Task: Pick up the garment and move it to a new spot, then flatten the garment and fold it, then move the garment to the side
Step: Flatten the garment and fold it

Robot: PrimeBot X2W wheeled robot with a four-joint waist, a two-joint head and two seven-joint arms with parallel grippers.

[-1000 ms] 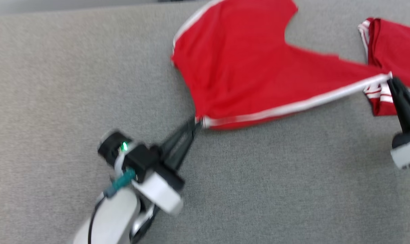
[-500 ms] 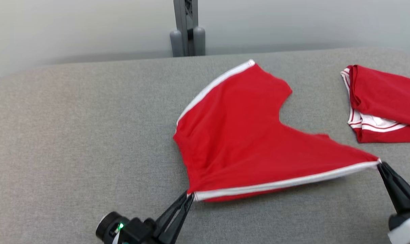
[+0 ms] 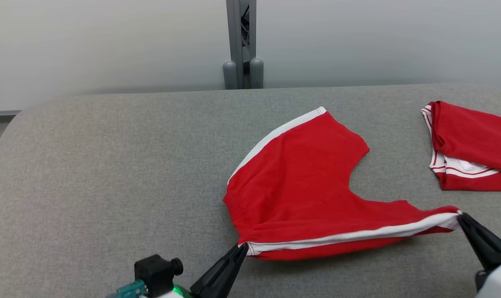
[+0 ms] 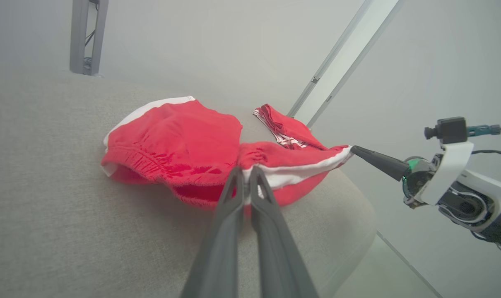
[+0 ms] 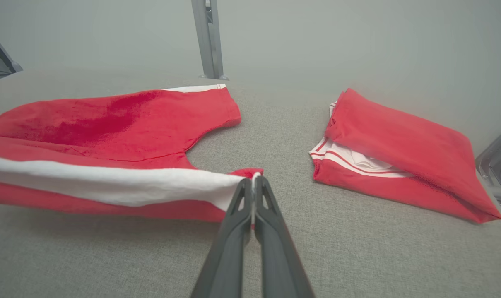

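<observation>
The garment (image 3: 300, 186) is a pair of red shorts with white side stripes, lying on the grey table (image 3: 109, 174) right of centre. Its near edge is stretched between both grippers and lifted slightly. My left gripper (image 3: 243, 247) is shut on the garment's near left corner, seen close up in the left wrist view as the left gripper (image 4: 245, 170) pinching the white-striped hem of the garment (image 4: 180, 140). My right gripper (image 3: 460, 216) is shut on the near right corner; the right wrist view shows the right gripper (image 5: 254, 182) clamping the garment (image 5: 109, 124) at the stripe's end.
A second red garment (image 3: 474, 145), folded with white trim, lies at the table's far right, also seen as the folded garment (image 5: 399, 153). A grey metal post (image 3: 242, 41) stands behind the table. The table's left half is bare grey cloth.
The head camera tilted up, so the scene shifted down the view and the wall appeared. Both grippers kept hold of the garment's corners, and its near edge has come nearer to me.
</observation>
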